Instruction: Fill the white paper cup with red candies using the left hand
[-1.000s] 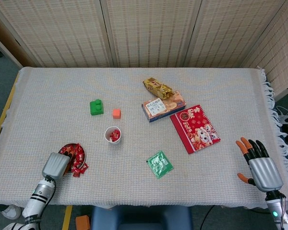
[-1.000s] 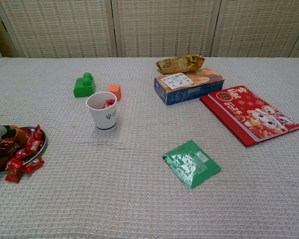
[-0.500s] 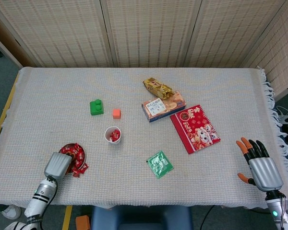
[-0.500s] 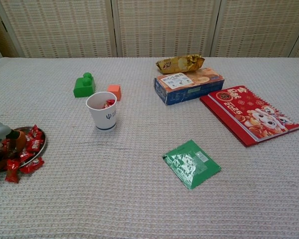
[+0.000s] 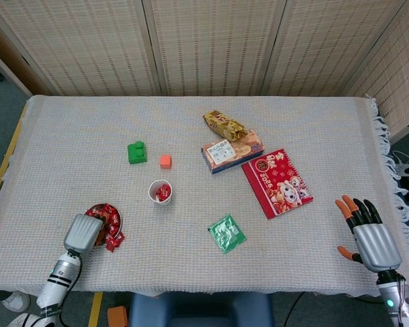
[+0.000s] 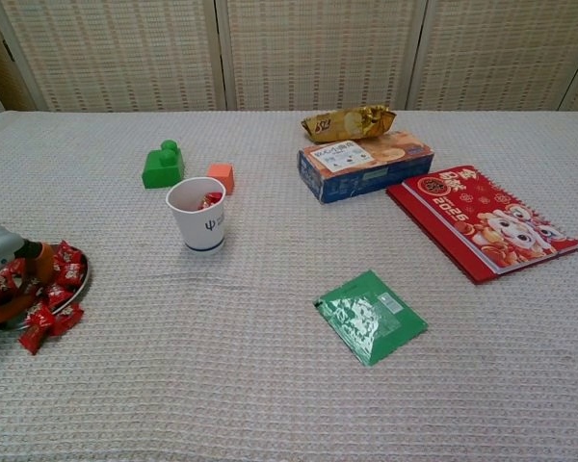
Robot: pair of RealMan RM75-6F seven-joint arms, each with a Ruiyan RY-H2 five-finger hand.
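The white paper cup stands mid-table with a few red candies inside. A metal dish heaped with red candies sits at the front left, and a few candies lie spilled on the cloth beside it. My left hand is down in the dish, its orange-tipped fingers curled around some candies. My right hand rests at the front right edge with fingers spread and nothing in it.
A green block and a small orange cube lie behind the cup. A green packet lies at front centre. A snack bag, a biscuit box and a red booklet occupy the right half.
The left hand has shifted slightly in the dish and its fingers have curled in around candies; the heap has been stirred. The right hand has not moved.
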